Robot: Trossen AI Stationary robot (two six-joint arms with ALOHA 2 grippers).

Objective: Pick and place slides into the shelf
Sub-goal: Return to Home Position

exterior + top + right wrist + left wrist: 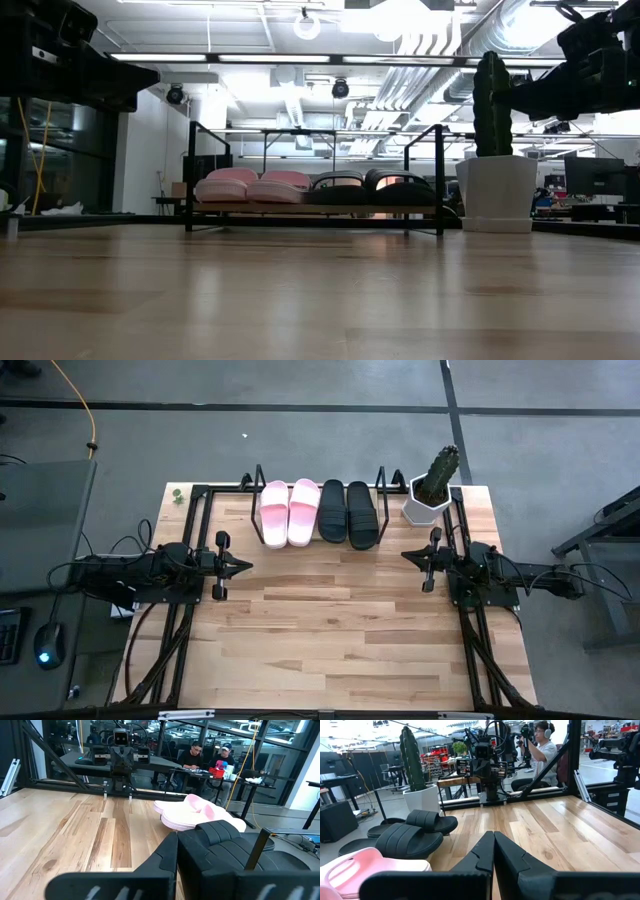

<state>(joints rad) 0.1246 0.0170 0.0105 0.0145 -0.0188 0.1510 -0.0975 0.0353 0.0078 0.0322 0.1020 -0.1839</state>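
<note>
With all 4 slides (300, 512) lined up on the shelf (383, 478), the left gripper (241, 565) and right gripper (408, 555), jaws pressed together and empty, should park level, well clear of the shelf.

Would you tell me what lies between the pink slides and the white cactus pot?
The two black slides, side by side on the shelf, seen in the high view.

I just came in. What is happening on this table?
Nothing is being handled. The two pink slides and the two black slides lie side by side on the shelf, next to a cactus pot. The left gripper and the right gripper rest at the sides of the table, fingers shut and empty.
</note>
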